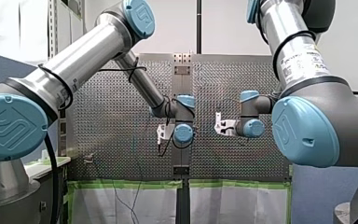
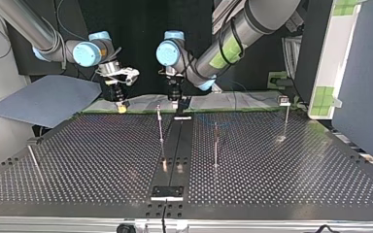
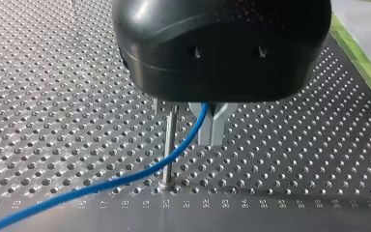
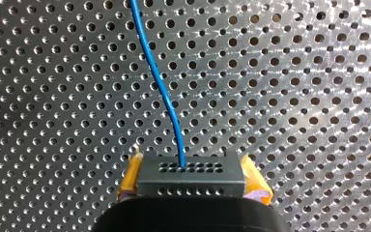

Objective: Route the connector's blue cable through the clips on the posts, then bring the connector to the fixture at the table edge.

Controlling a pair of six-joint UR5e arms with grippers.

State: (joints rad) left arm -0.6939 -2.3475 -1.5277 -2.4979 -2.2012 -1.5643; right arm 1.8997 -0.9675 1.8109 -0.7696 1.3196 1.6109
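In the right wrist view my right gripper (image 4: 189, 180) is shut on the black connector (image 4: 191, 173), which sits between its yellow pads (image 4: 131, 176). The blue cable (image 4: 160, 87) leaves the connector's face and runs ahead over the perforated plate. In the left wrist view my left gripper (image 3: 211, 131) is shut on the blue cable (image 3: 125, 180), just beside a thin metal post (image 3: 170, 145); the cable trails away low over the plate. In the top view my right gripper (image 2: 121, 103) and my left gripper (image 2: 177, 99) hang side by side at the table's far edge.
Several thin posts stand on the perforated table (image 2: 272, 165): one near the middle (image 2: 161, 127), one beside it (image 2: 216, 144), one at the top view's right (image 2: 286, 119). A dark centre strip ends in a small fixture plate (image 2: 167, 191) at the near edge. Green tape (image 1: 130, 184) lines one edge.
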